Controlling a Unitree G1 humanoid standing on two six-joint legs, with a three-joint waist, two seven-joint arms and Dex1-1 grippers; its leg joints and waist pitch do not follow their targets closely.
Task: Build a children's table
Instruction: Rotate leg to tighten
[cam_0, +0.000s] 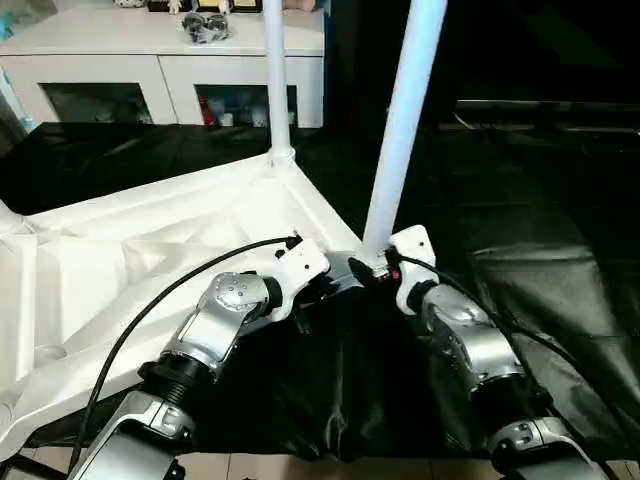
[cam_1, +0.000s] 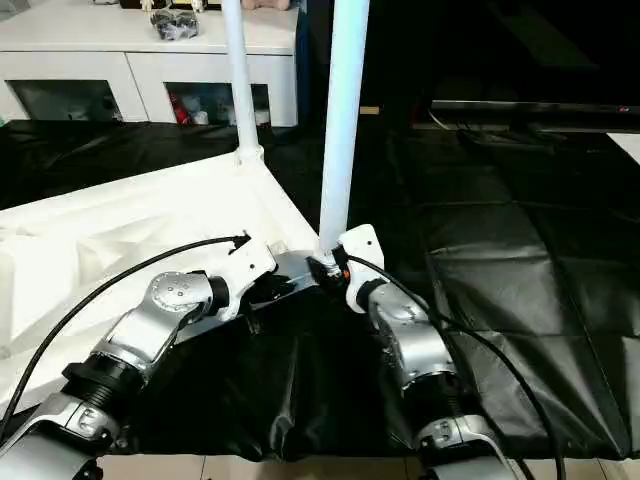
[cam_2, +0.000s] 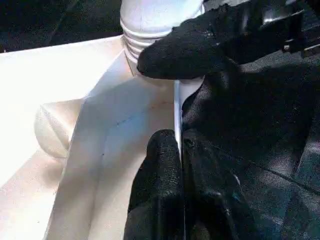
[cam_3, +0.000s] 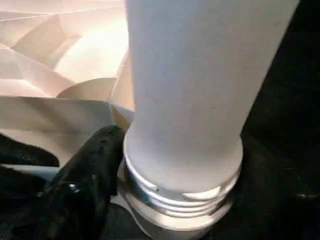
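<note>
The children's table lies upside down on black cloth, its ribbed white underside (cam_0: 120, 260) facing up. One white leg (cam_0: 275, 80) stands in the far corner socket. A second leg (cam_0: 400, 130) stands upright at the near right corner, its threaded base (cam_3: 180, 195) at the socket. My right gripper (cam_0: 380, 268) sits around that base. My left gripper (cam_2: 180, 145) is shut on the thin rim (cam_2: 177, 100) of the top, just beside the same corner.
A white cabinet (cam_0: 160, 60) with glass doors and small items on top stands behind the table. Black cloth (cam_0: 540, 250) covers the work table to the right. A low dark stand (cam_1: 530, 105) sits at the far right.
</note>
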